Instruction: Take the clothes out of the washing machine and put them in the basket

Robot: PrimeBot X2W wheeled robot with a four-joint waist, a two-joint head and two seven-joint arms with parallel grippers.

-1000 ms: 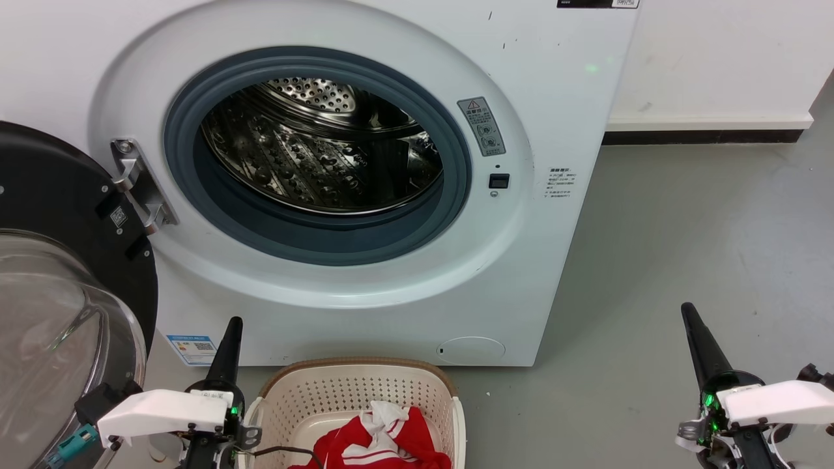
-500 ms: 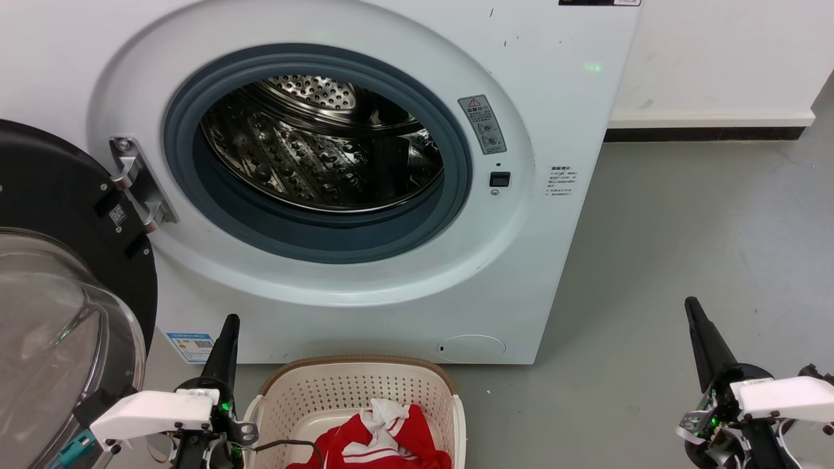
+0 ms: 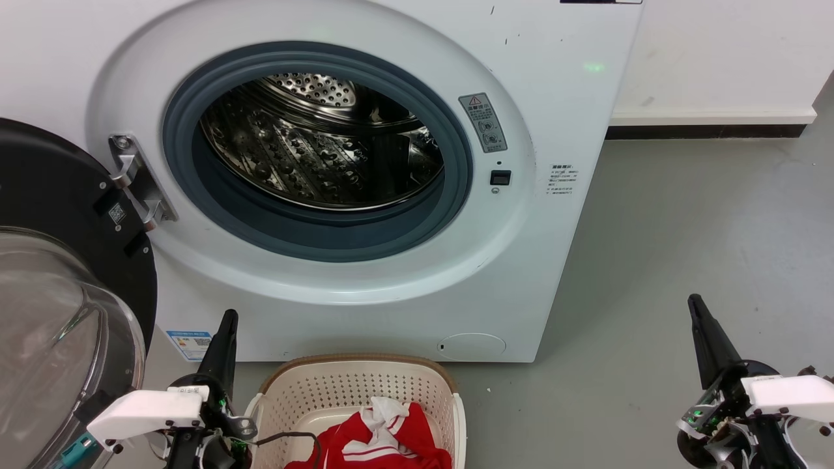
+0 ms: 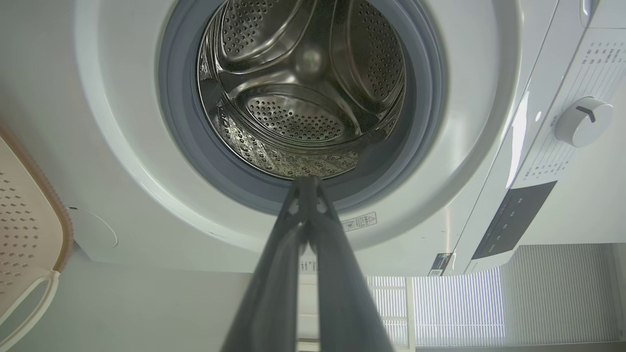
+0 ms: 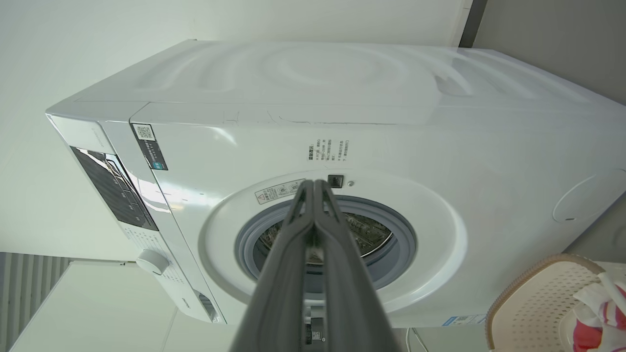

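Left fingers (image 3: 221, 352) and right fingers (image 3: 711, 342) together, empty; clothes (image 3: 384, 440) in basket (image 3: 352, 391). Swing left and you'll clip the door (image 3: 52, 189).

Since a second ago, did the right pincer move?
Yes. The right pincer slid slightly right, away from the washing machine.

The head camera looks forward and down, close to the large white front-loading washing machine (image 3: 560, 117), with the cream perforated plastic basket (image 3: 355, 359) at its bottom edge. The left wrist camera sits low, rolled sideways, facing into the grey-rimmed round porthole (image 4: 178, 139). The right wrist camera looks from farther off, rolled oppositely. All three share porthole and basket rim.
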